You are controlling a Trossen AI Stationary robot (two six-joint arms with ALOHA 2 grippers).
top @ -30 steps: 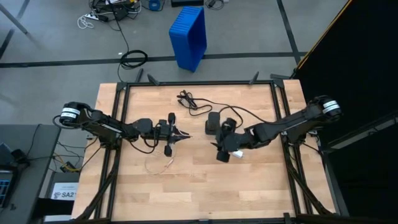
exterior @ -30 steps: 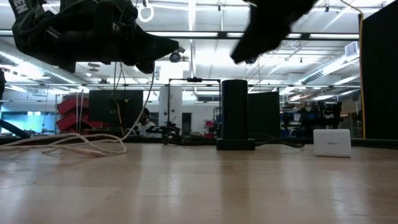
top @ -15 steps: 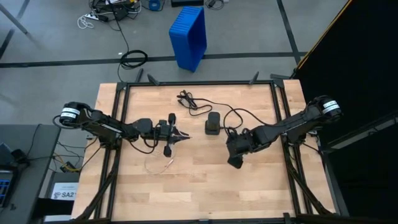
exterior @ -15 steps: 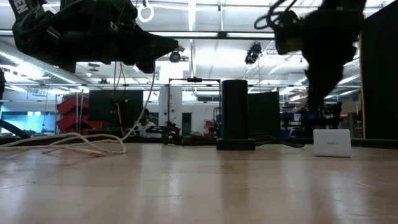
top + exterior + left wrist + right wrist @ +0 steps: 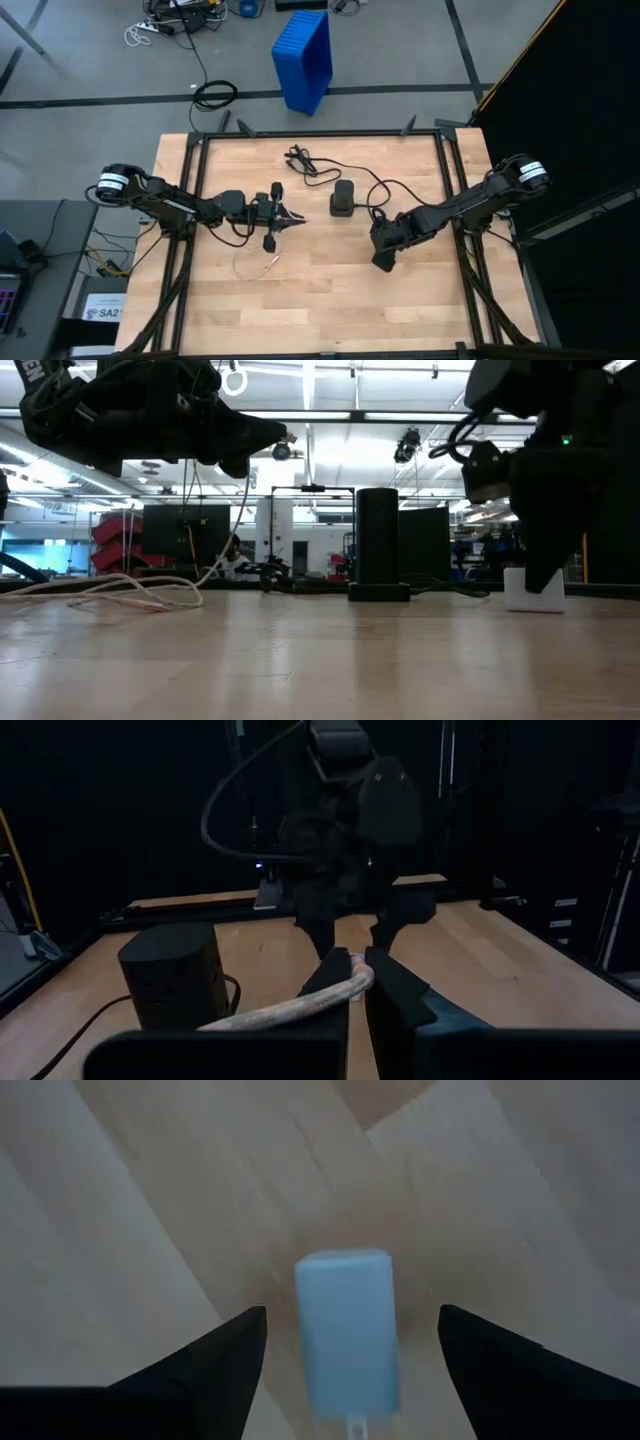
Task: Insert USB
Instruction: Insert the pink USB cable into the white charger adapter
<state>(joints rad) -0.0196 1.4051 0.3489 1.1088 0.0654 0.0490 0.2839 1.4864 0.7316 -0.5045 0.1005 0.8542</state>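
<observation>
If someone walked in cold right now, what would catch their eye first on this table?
Probably the right gripper, open and pointing down at the white charger block on the table's right half. Next, the left gripper at left centre, shut on the pale USB cable, with the black cylinder standing between both arms.

Colours on and around the light wood-plank table

White block-shaped charger beside the black cylindrical hub; pale pinkish-white USB cable left of the hub; thin black cord behind the hub. Both arms dark, with white bands at the shoulders. Black table frame. Blue bin on the grey floor beyond the table.
</observation>
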